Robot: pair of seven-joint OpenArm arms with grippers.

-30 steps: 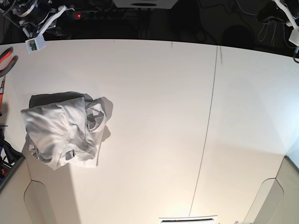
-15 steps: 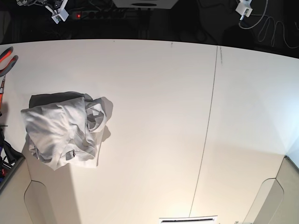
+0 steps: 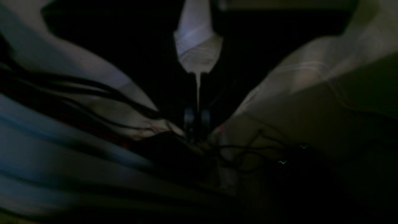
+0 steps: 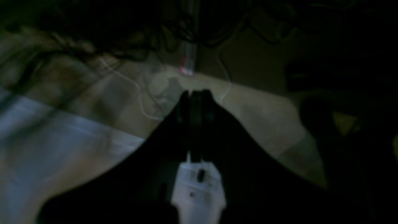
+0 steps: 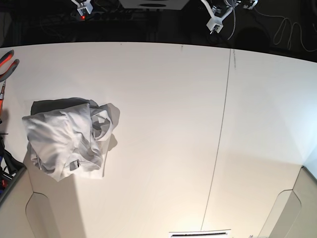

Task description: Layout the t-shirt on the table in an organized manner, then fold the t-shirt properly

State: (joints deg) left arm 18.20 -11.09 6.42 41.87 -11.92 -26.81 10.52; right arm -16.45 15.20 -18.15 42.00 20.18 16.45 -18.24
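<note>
Shirt: we see the t-shirt (image 5: 69, 139) lying in a crumpled heap on the left part of the table (image 5: 163, 124) in the base view, wrinkled and bunched, with folds piled over one another and a shadow beneath its right edge.
Table: we see a wide white top with a thin dark seam (image 5: 220, 129) running from the far edge toward the near edge, well apart from the shirt.
Left gripper: in its wrist view the left gripper (image 3: 197, 119) has its two fingers pressed together with nothing between them; in the base view we see it up beyond the far edge of the table, over the dark background.
Right gripper: the right gripper (image 4: 196, 102) also has its fingers together, holding nothing; it too sits past the far edge, well away from the shirt.
Side items: we see red-handled pliers (image 5: 7, 64) at the table's left edge.
Wrist views: both are dark and blurred; we make out only cables and dim pale surfaces.
</note>
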